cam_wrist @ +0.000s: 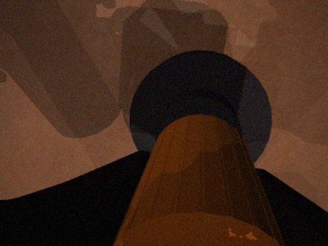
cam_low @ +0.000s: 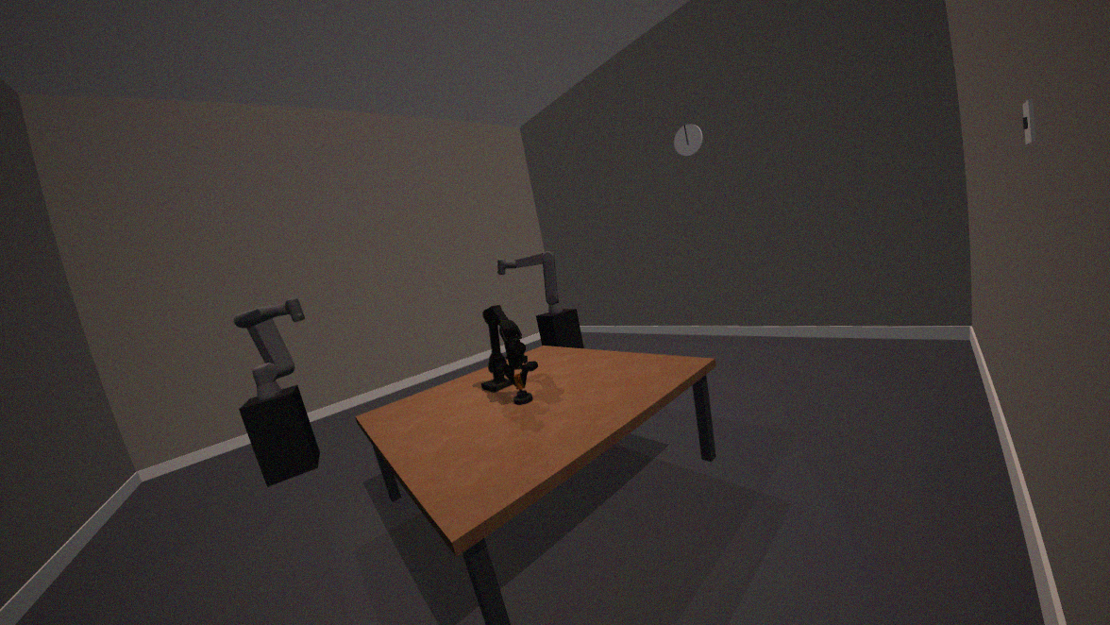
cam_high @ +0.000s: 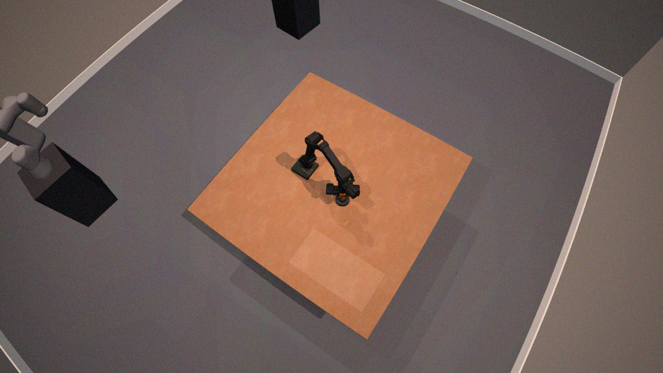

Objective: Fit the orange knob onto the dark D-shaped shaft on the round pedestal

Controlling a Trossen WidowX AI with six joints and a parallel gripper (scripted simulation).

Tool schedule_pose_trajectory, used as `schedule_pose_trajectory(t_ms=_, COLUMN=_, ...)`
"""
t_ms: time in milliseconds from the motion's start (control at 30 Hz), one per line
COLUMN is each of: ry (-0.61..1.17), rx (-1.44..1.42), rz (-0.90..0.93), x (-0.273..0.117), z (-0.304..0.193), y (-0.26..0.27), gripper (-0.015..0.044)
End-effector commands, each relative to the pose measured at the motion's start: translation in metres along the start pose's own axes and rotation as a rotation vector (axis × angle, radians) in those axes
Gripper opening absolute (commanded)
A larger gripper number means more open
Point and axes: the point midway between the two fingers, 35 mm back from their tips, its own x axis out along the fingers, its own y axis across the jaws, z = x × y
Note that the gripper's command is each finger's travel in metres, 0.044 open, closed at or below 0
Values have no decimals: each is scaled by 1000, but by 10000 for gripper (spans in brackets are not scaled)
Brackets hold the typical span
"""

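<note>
In the wrist view, the gripper's fingers grip the orange knob (cam_high: 343,196) (cam_low: 521,380) (cam_wrist: 201,171) at six o'clock. Beyond its far end, toward twelve o'clock, the dark round pedestal (cam_high: 342,202) (cam_low: 522,398) (cam_wrist: 257,112) stands on the wooden table (cam_high: 259,185) (cam_low: 481,458) (cam_wrist: 33,164); the shaft's fit is hidden.
</note>
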Motion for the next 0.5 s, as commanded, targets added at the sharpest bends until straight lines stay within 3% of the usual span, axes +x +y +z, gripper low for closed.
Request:
schedule_pose_trajectory(t_ms=0, ry=-2, rx=272, rz=-3, x=2, z=1, y=0, gripper=0)
schedule_pose_trajectory(t_ms=467, ry=-3, rx=1189, rz=-3, x=0, z=0, y=-1, gripper=0)
